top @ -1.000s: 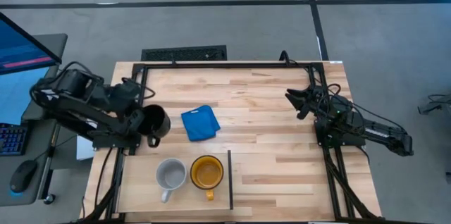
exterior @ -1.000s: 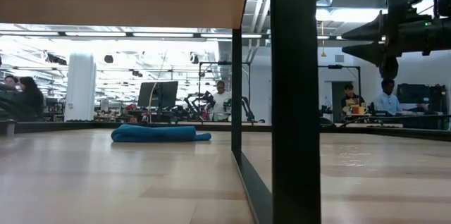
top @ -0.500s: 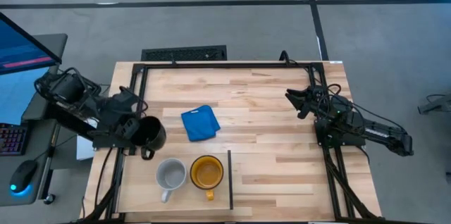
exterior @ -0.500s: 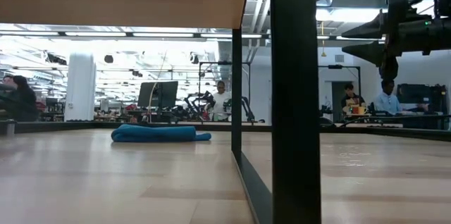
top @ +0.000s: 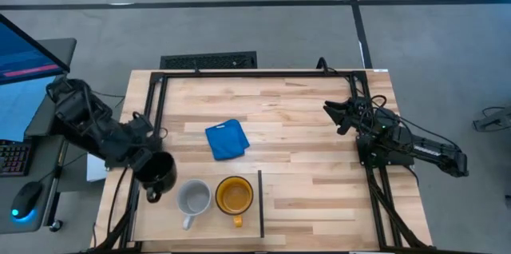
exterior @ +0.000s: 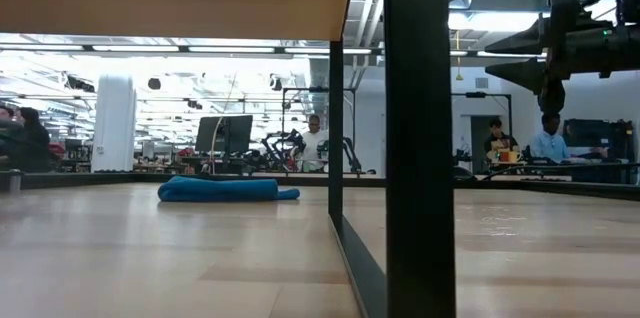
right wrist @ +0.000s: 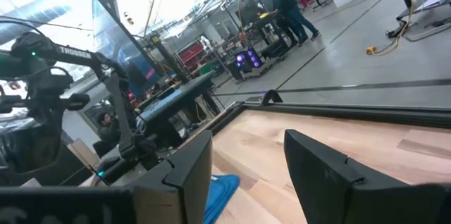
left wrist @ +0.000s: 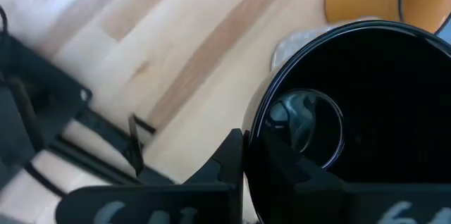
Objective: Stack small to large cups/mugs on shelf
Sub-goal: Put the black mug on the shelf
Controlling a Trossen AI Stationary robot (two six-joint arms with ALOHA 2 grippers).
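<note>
Item: stacking run, step in hand, carrying the smallest mug toward the shelf.

Black mug (top: 157, 171): being held at lower left of the high view by the left gripper (top: 142, 161), whose fingers are clamping its rim (one finger inside, one outside, as the left wrist view shows). It is hanging just left of the grey-white mug (top: 193, 197), mouth up.

Grey-white mug and yellow mug (top: 234, 195): standing side by side on the shelf (top: 207, 226) at lower centre, not yet nested; the dark divider (top: 260, 204) is standing just right of the yellow one.

Left arm: reaching down from the left edge of the frame, wrist bending toward the shelf.

Right gripper (top: 338, 114): waiting at right of the table, fingers half open, holding nothing.

Blue cloth (top: 226, 139): lying mid-table, apart from the mugs.

Next move, as judged: the grey-white mug probably needs seating in the yellow first, so the black one is likely needing a parking spot or a careful lowering.
</note>
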